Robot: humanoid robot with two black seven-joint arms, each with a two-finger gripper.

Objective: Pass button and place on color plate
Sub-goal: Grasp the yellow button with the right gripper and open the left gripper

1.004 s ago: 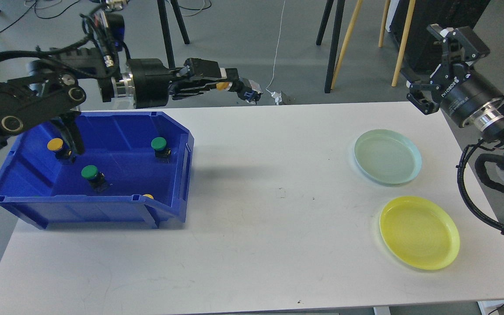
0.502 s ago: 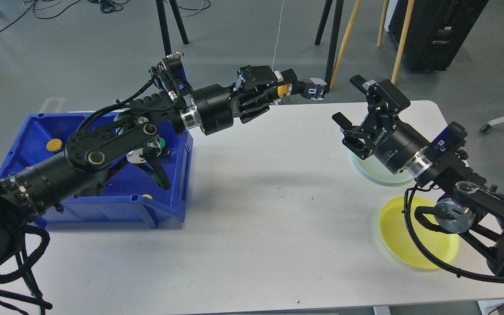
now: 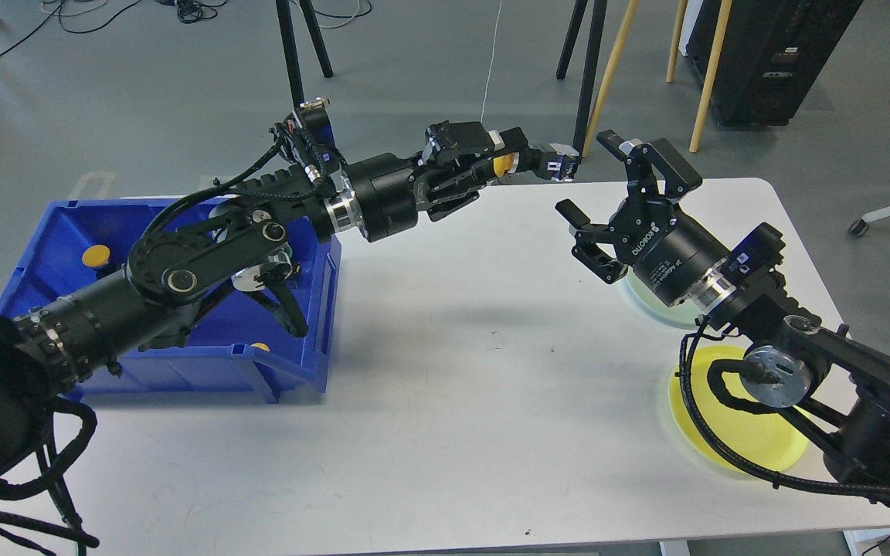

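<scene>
Two plates sit under my right arm, closest to me on that side — the yellow plate [image 3: 692,432] low and near, partly hidden by the arm, and the pale green plate [image 3: 650,297] just past it, right behind the wrist. On the other side, the blue bin [image 3: 182,359] lies below my left arm, with one yellow-topped button [image 3: 95,255] showing at its far left corner and another peeking over the front wall.

Further out, the right gripper [image 3: 596,197] hangs above the white table [image 3: 445,386] with its jaws spread wide, holding nothing. It points up and left, toward the other arm.

Furthest out is the left gripper [image 3: 526,158], clenched on the yellow button [image 3: 502,163]. The yellow cap shows between the fingers and the button's small body sticks out past the tips, toward the right gripper. The two grippers are near each other but not touching — the button end is just up and left of the open jaws.

I think the pass is about to happen. To do it well, the open jaws should slide around the part that sticks out, not the part my left fingers cover. The right should squeeze first, and only then should the left let go, or the button may fall on the table. It is yellow, so I judge it belongs on the yellow plate.
</scene>
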